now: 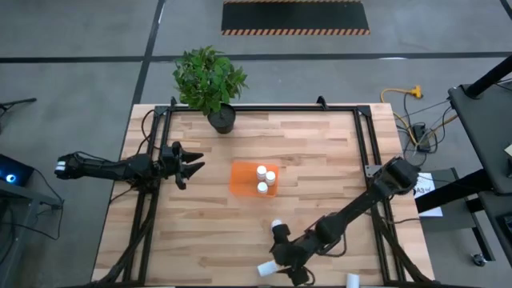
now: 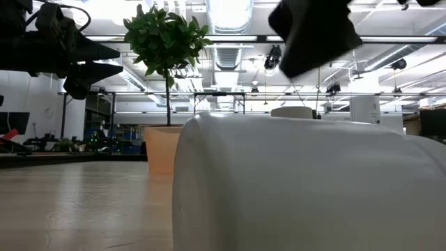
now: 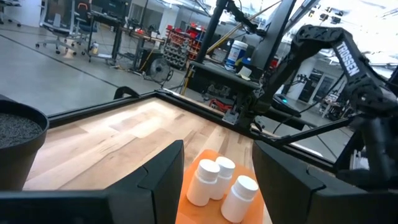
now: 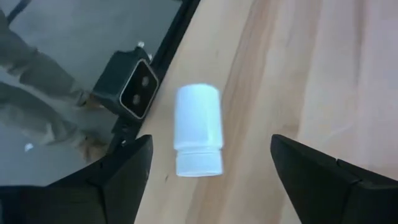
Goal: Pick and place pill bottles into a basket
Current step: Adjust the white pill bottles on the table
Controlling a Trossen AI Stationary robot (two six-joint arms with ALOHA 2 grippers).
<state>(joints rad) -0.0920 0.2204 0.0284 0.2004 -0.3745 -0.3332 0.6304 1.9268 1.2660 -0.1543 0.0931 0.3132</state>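
Note:
The orange basket (image 1: 243,178) stands at mid-table with three white pill bottles (image 1: 262,178) upright in it; the left wrist view also shows these bottles (image 3: 219,180). My left gripper (image 1: 194,166) hovers open to the left of the basket, pointing level at it. My right gripper (image 1: 282,258) hangs open near the table's near edge, slanting down over a pill bottle (image 4: 198,130) that lies on its side on the wood. Its fingers stand apart on either side of that bottle, above it, without touching. Another bottle (image 1: 277,228) stands just beyond the right gripper.
A potted plant (image 1: 210,80) stands at the far edge behind the basket. One more bottle (image 1: 352,278) sits at the near edge to the right. A small black camera block (image 4: 134,92) is fixed at the near edge beside the lying bottle. Black frame rails (image 1: 364,152) run along the table's sides.

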